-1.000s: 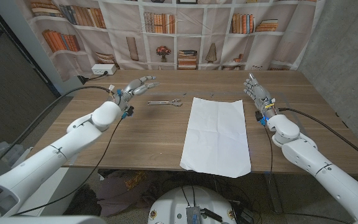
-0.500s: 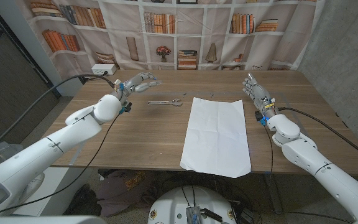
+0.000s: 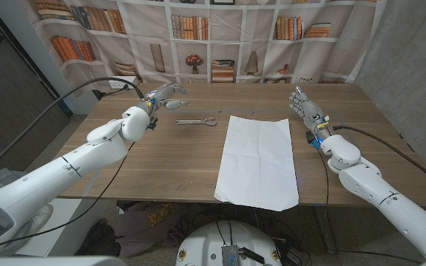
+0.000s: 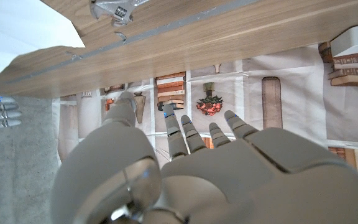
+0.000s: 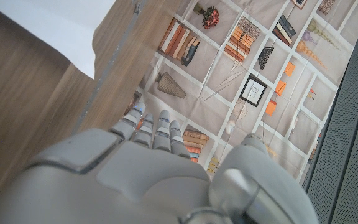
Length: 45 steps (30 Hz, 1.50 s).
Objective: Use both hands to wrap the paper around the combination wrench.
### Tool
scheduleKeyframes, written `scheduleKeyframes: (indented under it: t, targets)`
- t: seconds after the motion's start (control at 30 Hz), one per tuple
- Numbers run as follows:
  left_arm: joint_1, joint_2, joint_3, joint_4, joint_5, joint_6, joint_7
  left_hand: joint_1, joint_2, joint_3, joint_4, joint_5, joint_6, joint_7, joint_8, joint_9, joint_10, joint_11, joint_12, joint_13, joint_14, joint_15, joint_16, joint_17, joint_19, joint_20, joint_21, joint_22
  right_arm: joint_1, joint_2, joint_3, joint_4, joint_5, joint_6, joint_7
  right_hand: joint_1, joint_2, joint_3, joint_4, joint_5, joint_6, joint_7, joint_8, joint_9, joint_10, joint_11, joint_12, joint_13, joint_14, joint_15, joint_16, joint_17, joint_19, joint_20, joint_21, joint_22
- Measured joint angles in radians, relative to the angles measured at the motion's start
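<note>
A silver combination wrench (image 3: 196,121) lies on the wooden table (image 3: 161,159), just left of a white sheet of paper (image 3: 258,159) spread flat near the middle. One end of the wrench (image 4: 118,9) and a corner of the paper (image 4: 17,28) appear in the left wrist view. My left hand (image 3: 165,97) hovers behind and to the left of the wrench, fingers spread, holding nothing. My right hand (image 3: 306,109) stands to the right of the paper's far corner, fingers extended and empty. A paper corner (image 5: 55,31) shows in the right wrist view.
A white power strip (image 3: 120,83) sits at the table's far left corner. A backdrop printed with bookshelves (image 3: 220,41) hangs behind the table. A grey wall (image 3: 413,66) stands to the right.
My left arm has swung farther back and slightly right, carrying the hand toward the table's far edge. The right hand, paper and wrench have stayed put.
</note>
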Motion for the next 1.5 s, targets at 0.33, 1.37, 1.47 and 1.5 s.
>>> scheduleKeyframes:
  t: [0.33,1.37,1.47,1.5]
  targets:
    - [-0.062,-0.005,0.071,-0.008,0.252,0.050,-0.138,-0.048,-0.135,-0.089,0.017,0.000,0.056,0.006,0.023,0.004,0.002,-0.003,-0.008,0.003,0.000,0.000,0.000,0.007,0.025,0.000,0.000,0.003,-0.006,-0.003,0.004,0.000,0.004,0.002,0.001,0.000,0.011,0.004,-0.004,0.000,0.000,0.000,0.000,0.000,0.000,0.000,0.000,0.000,0.000,0.000,0.000,0.000,0.000,0.000,0.000,0.000]
    - [-0.152,-0.096,0.170,0.147,0.669,-0.056,-0.194,0.045,-0.163,-0.116,0.015,0.070,0.073,-0.026,0.050,0.014,0.004,-0.010,-0.018,0.007,0.017,0.000,0.000,0.012,0.087,-0.052,0.017,0.003,-0.004,0.016,0.000,0.002,0.010,0.005,-0.010,0.004,0.014,0.008,-0.008,0.000,0.000,0.000,0.000,0.000,0.000,0.000,0.001,0.000,-0.005,0.005,0.000,-0.003,-0.005,0.006,0.000,0.000]
    - [-0.162,-0.106,0.182,0.160,0.688,-0.064,-0.200,0.050,-0.168,-0.125,0.015,0.074,0.058,-0.037,0.042,0.009,-0.003,-0.008,-0.019,0.007,0.017,0.000,0.000,0.012,0.087,-0.052,0.016,0.003,-0.004,0.017,0.001,0.002,0.012,0.005,-0.011,0.004,0.014,0.008,-0.008,0.000,0.000,0.000,0.000,0.005,0.000,0.000,0.001,0.000,-0.005,0.005,0.000,-0.003,-0.005,0.005,0.000,0.000]
    - [-0.164,-0.109,0.185,0.163,0.704,-0.072,-0.207,0.050,-0.168,-0.125,0.015,0.074,0.053,-0.036,0.040,0.009,-0.004,-0.007,-0.019,0.007,0.017,0.000,0.000,0.012,0.086,-0.052,0.012,0.003,-0.004,0.018,0.001,0.002,0.012,0.005,-0.011,0.004,0.014,0.008,-0.008,0.000,0.000,0.000,0.000,0.005,0.000,0.000,0.001,0.000,-0.005,0.005,0.000,-0.003,-0.005,0.005,0.000,0.000]
